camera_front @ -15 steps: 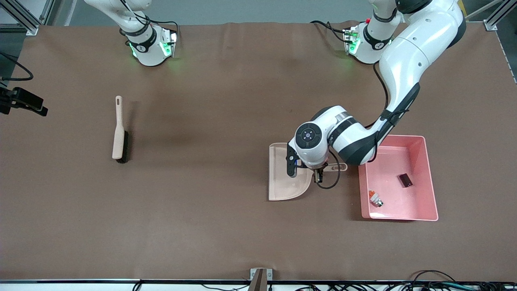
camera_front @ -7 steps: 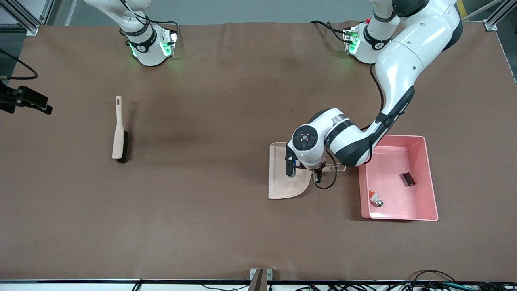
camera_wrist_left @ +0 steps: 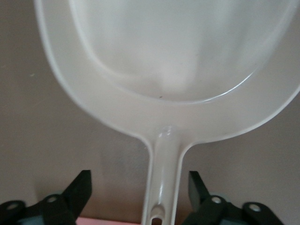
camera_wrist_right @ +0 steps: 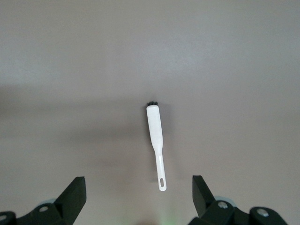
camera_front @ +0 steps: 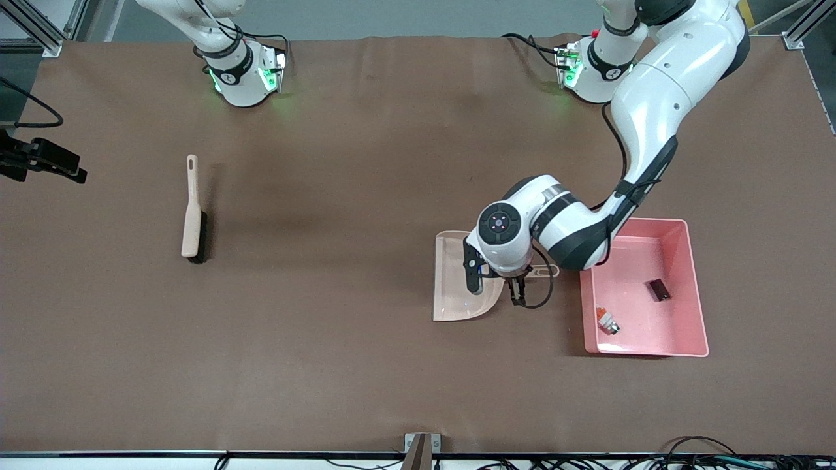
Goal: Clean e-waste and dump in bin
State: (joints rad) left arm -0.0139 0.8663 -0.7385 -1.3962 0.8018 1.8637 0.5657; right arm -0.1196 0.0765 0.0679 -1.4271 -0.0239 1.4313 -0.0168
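Observation:
The pink bin [camera_front: 692,287] stands at the left arm's end of the table. Both e-waste parts lie in it: the white-and-orange component [camera_front: 607,320] and the dark block [camera_front: 658,289]. The beige dustpan [camera_front: 457,287] lies empty on the table beside the bin. My left gripper [camera_front: 516,279] is low over its handle [camera_front: 545,269]. In the left wrist view the open gripper [camera_wrist_left: 138,183] straddles the handle [camera_wrist_left: 164,183] without touching it, and the pan [camera_wrist_left: 173,61] is empty. My right gripper [camera_wrist_right: 139,187] is open and empty, high over the brush [camera_wrist_right: 156,138].
The beige brush [camera_front: 192,215] with dark bristles lies on the brown table toward the right arm's end. A strip of the bin's pink rim [camera_wrist_left: 108,221] shows by the left gripper. Cables run along the table's near edge.
My left arm's wrist has shifted a little over the dustpan's handle. The dustpan has slid very slightly. The parts in the bin and the brush have not moved.

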